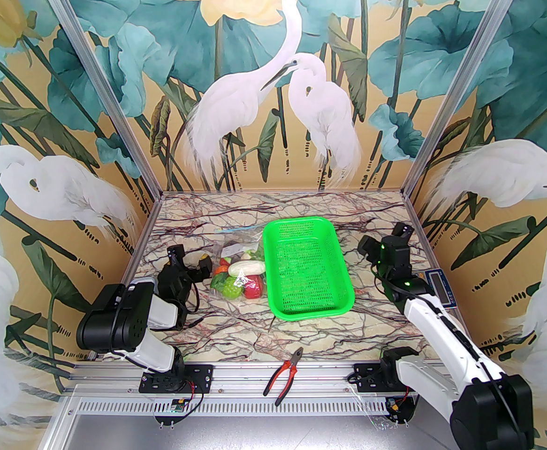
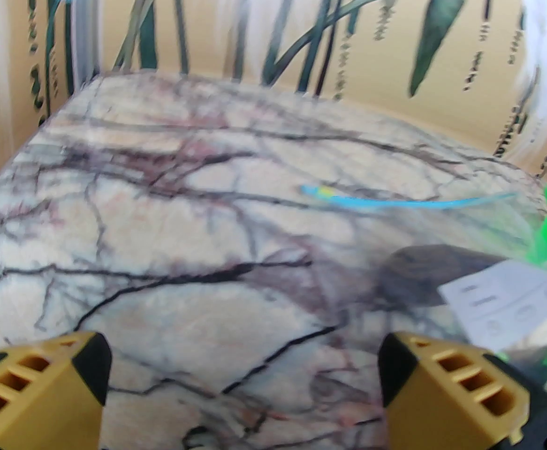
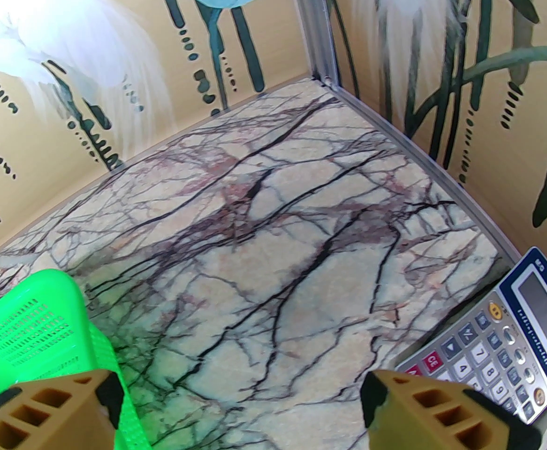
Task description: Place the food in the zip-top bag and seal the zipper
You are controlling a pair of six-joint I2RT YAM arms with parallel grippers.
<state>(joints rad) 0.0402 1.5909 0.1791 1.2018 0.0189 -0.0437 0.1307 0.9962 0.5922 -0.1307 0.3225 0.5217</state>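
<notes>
Marble tabletop (image 1: pixel 301 340): zip-top bag (image 1: pixel 241 245) label (image 2: pixel 503 298) illegible; calc (image 3: pixel 503 345) key (image 3: pixel 430 361) "CE".

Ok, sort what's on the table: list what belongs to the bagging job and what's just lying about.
Job: bag, food, zipper.
Lying about: basket, pliers, calculator.
</notes>
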